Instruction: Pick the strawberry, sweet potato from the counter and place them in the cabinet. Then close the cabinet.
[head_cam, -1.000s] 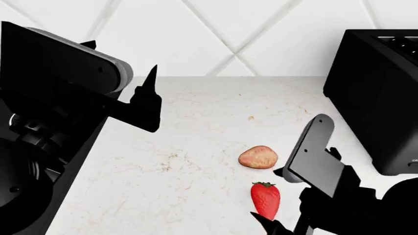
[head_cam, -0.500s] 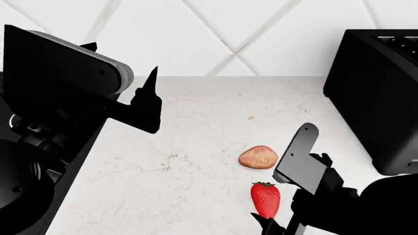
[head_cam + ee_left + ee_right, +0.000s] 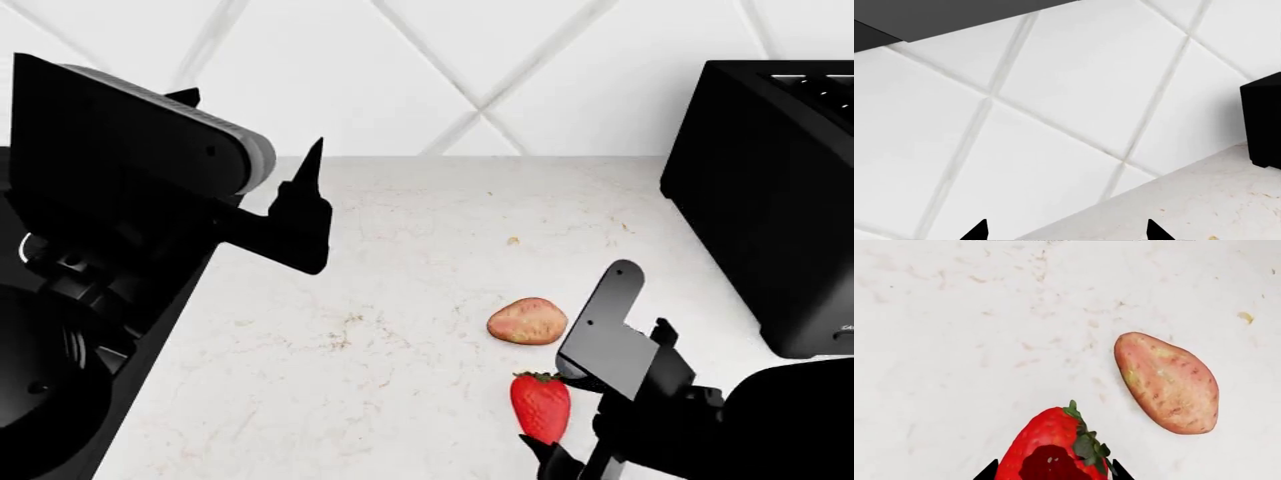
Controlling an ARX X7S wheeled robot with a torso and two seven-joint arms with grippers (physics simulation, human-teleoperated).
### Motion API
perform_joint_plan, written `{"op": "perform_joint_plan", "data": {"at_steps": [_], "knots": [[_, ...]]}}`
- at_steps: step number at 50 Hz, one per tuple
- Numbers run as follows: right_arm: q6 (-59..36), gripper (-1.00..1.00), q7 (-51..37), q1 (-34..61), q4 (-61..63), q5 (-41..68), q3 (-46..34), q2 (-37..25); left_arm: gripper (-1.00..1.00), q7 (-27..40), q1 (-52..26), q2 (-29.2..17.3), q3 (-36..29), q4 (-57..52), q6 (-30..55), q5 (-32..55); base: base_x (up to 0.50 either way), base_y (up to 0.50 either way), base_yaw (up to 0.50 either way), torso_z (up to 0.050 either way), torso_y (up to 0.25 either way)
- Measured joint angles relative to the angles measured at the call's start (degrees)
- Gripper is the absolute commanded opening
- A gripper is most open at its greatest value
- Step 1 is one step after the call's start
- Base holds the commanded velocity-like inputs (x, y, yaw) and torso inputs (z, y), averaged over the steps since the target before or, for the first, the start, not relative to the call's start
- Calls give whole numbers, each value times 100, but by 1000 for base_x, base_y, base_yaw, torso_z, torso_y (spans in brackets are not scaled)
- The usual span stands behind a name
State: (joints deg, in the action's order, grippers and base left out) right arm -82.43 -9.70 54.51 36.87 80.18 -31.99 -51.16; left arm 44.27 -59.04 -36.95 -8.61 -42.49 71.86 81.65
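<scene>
Strawberry (image 3: 1051,450), glossy red with green leaves, sits between my right claw's (image 3: 1052,471) spread tips, sweet potato (image 3: 1167,382) at one o'clock

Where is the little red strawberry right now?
In the head view the small red strawberry lies on the white stone-look counter, just in front of the tan-orange sweet potato, between the right gripper's fingertips.

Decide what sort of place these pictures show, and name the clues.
Most likely a kitchen counter. A white stone-look counter meets a diamond-tiled wall, a black toaster stands on it, and a strawberry and sweet potato lie there.
</scene>
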Motion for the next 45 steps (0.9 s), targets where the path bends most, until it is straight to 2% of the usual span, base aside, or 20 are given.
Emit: {"op": "perform_joint_plan", "data": {"at_steps": [17,32,45], "knots": [[189,-100,-51,307,172,142,67,-99,100,-9,43,-42,-47,-15,-79,-26,0,0,0,0,0],[310,-100,-668,1792,68,1064,516,117,100,31,42,-79,-62,-22,-139,24,0,0,0,0,0],[542,-100,-1038,2921,-399,982,676,656,100,81,-1,-108,-78,-22,-176,99,0,0,0,0,0]]}}
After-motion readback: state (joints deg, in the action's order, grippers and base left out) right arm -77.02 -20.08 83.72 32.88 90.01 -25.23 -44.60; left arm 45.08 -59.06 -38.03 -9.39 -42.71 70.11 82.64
